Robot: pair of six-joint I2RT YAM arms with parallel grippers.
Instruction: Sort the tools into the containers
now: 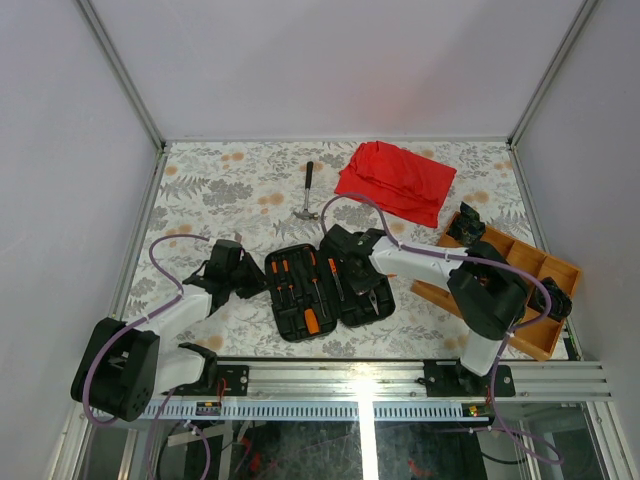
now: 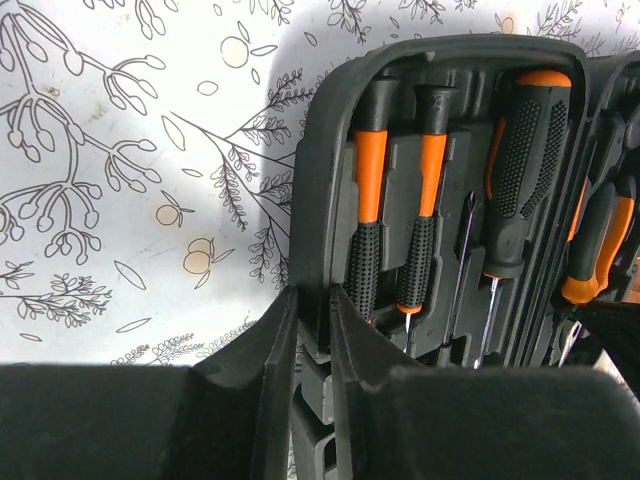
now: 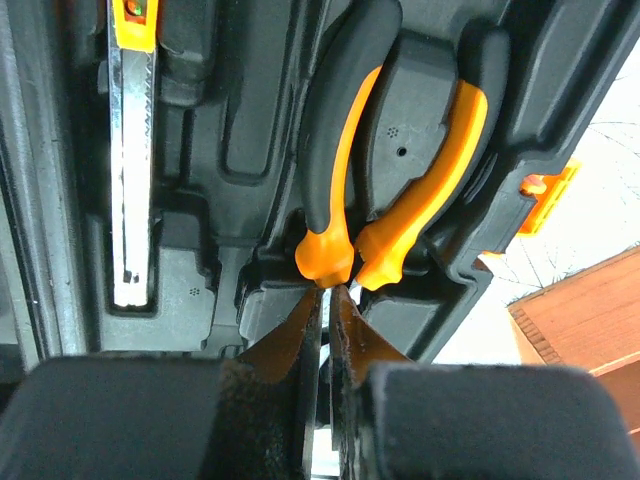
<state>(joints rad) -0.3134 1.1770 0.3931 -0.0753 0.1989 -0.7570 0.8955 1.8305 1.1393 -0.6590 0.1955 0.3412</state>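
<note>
The open tool case (image 1: 292, 335) is located mid-table (image 1: 220, 190), between both arms. It is judged to be rigid moulded plastic, light enough to slide. It is steadied by the left gripper (image 2: 312, 305), which is closed narrowly on its left wall. The hammer (image 1: 308, 195), judged head-heavy, is found beyond the case and is best taken near the head. The orange-handled pliers (image 3: 325, 255) are seated in the right half. The right gripper (image 3: 325, 300) is closed to a slit at their nose, apparently on the metal. The slim screwdrivers (image 2: 365, 230) are seated in the left half.
</note>
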